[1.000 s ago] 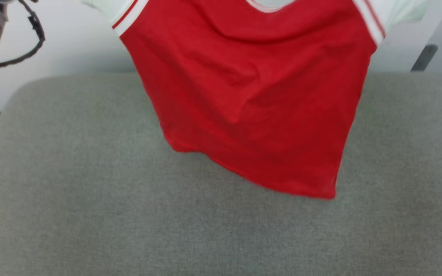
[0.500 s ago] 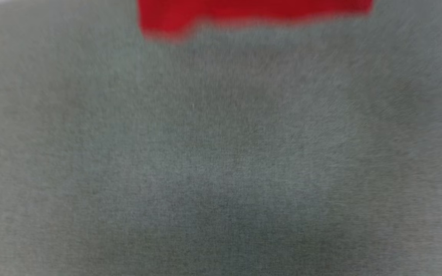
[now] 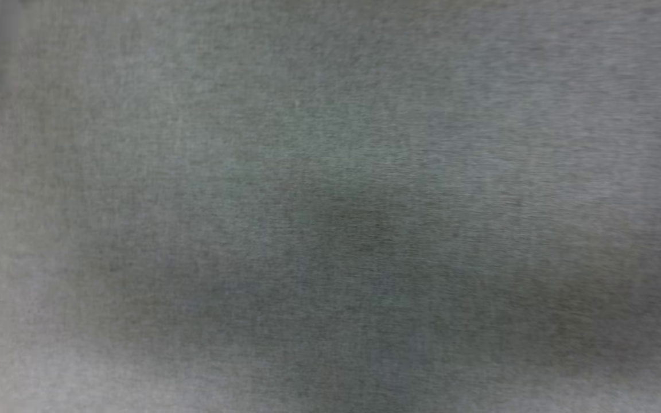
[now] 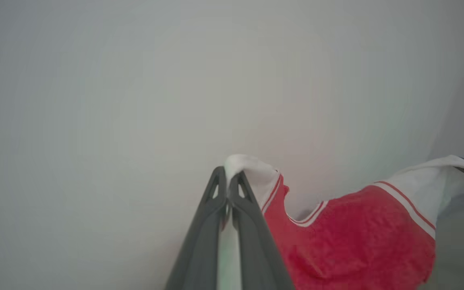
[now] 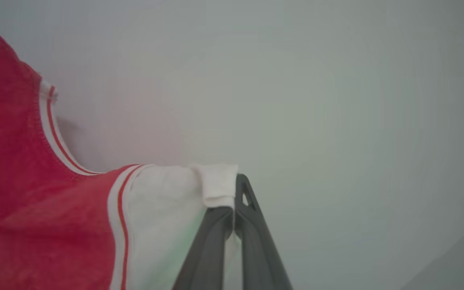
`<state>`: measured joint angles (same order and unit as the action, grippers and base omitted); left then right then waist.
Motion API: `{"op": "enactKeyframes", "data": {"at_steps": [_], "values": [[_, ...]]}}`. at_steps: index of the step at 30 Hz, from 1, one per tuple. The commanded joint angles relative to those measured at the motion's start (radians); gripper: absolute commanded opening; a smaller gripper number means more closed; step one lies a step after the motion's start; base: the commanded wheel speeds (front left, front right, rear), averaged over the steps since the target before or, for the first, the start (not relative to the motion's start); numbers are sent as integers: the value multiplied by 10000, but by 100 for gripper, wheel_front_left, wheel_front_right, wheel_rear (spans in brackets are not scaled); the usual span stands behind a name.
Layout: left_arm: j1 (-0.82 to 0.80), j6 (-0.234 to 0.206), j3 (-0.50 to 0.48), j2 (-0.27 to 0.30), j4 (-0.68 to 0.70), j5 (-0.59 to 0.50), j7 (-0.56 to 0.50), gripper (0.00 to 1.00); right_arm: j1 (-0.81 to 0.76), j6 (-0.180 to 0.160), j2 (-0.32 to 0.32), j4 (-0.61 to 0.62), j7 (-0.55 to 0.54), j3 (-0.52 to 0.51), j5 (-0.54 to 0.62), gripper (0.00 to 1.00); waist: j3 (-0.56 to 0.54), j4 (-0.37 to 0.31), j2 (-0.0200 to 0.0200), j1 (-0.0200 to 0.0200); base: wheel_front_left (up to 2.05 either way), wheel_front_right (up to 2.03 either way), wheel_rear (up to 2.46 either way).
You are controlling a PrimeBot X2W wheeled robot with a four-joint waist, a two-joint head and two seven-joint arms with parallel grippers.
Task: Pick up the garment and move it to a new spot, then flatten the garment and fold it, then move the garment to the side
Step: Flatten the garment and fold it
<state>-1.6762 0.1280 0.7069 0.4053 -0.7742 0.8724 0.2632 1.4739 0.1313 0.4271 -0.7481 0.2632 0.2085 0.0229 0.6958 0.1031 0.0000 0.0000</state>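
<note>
1 garment [image 4: 349, 237], 2 grippers: L gripper [image 4: 227, 179] clenched on 1 sleeve [image 4: 254, 173], R gripper [image 5: 235, 197] on other sleeve [image 5: 163, 201]

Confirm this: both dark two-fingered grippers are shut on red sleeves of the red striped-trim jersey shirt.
Wrong: the sleeves are white, not red. The left wrist view shows the left gripper shut on one sleeve of the red jersey shirt, the right wrist view the right gripper on the other.
</note>
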Motion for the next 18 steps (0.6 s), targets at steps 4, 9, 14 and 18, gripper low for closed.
{"op": "enactKeyframes", "data": {"at_steps": [4, 9, 14, 18], "values": [[1340, 10, 825, -72, 56, 394, -3, 0, -1033, -10, -80, -480, 8, 252, -1075, 0, -228, 569, 0, 0, 0, 0, 0], [2881, 10, 2198, 408, 603, 1440, -648, 0, -2591, -10, 235, -194, -17, 1302, -3222, 0, -1149, 609, 0, 0, 0, 0, 0], [4491, 13, 3187, 1343, 1936, 2459, -912, 0, -4782, -10, 1223, 1286, -26, 2005, -5043, 0, -2263, 495, 0, 0, 0, 0, 0], [6016, 13, 3768, 2589, 3196, 2883, -786, 0, -7098, -10, 2144, 2448, -18, 2014, -5806, 0, -3214, 301, 0, 0, 0, 0, 0]]}}
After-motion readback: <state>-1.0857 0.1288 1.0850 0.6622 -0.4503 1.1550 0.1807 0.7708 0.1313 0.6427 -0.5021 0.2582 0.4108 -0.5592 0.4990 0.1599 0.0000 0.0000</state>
